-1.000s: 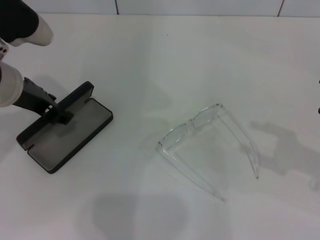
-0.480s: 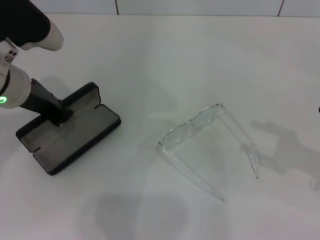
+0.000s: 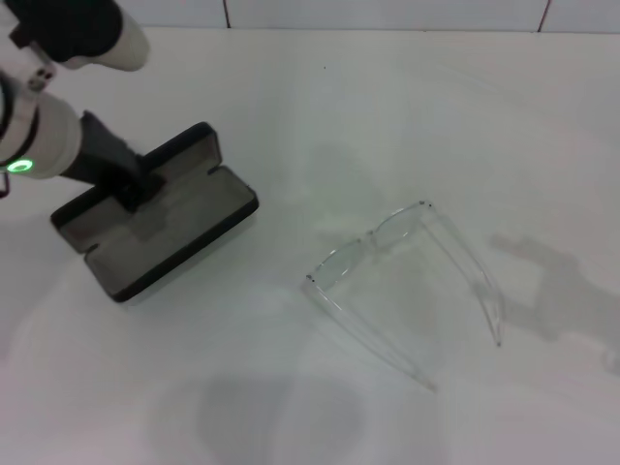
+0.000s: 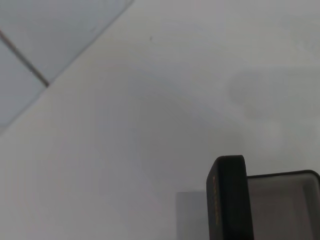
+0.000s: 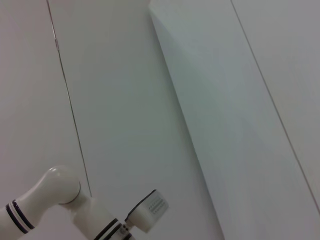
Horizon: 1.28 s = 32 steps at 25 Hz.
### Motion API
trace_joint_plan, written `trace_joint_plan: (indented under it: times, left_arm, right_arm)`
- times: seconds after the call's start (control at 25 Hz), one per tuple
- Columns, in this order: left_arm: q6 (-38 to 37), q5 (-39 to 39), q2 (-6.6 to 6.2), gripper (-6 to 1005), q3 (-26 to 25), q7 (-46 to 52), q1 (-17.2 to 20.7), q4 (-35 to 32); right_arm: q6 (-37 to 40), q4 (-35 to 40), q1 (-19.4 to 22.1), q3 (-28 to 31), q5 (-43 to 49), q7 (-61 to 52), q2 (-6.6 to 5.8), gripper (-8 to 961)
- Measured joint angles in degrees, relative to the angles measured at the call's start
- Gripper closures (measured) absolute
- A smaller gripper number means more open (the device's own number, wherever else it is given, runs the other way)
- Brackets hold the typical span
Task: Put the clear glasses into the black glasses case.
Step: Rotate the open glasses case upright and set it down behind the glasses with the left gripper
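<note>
Left gripper [image 3: 139, 186] clamped on open black glasses case [image 3: 170, 232] at the lid's edge, likely staging it nearer the clear glasses [image 3: 407, 281], well apart on table [image 3: 387, 116]; right gripper out of view.

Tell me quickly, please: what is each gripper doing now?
Left gripper: closed on the black glasses case, at its open lid.
Right gripper: not in view.

A plain white table [image 3: 387, 116] fills the view, with a tiled white wall [image 3: 387, 12] along its far edge.
</note>
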State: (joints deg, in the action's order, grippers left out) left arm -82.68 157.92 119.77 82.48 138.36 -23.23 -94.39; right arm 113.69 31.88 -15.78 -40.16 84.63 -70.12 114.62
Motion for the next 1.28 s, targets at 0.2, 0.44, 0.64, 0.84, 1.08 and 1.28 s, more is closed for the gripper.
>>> trace_joint_plan:
  times: [0.2,0.44,0.64,0.84,1.08,1.28]
  left_arm:
    - [5.3,1.3,-0.05,778,6.2,-0.6,-0.5,-2.1]
    - [13.4,4.4,-0.02,766,14.4,-0.7,-2.0,-1.3]
    - [18.0,4.4,0.01,756,19.4,-0.7,-6.4,3.8]
    - [22.6,4.4,0.19,746,23.5,-0.3,-10.9,11.5]
    - [28.0,4.3,0.48,734,27.9,0.1,-12.6,16.3]
    - [29.9,4.0,0.51,724,29.3,0.1,-12.9,17.6]
  right_arm:
    - [6.1,-1.3,1.7,2.0,0.4,2.2,-1.69,248]
    - [9.4,1.6,4.9,-2.8,2.6,1.3,-3.07,249]
    - [9.4,1.4,6.8,-3.4,3.8,1.9,-2.42,249]
    - [9.4,0.9,6.9,-3.4,4.1,2.2,-2.11,249]
    - [9.3,0.7,7.0,-3.2,4.1,2.2,-2.06,249]
    - [9.3,0.2,6.6,-2.9,4.1,2.2,-2.04,249]
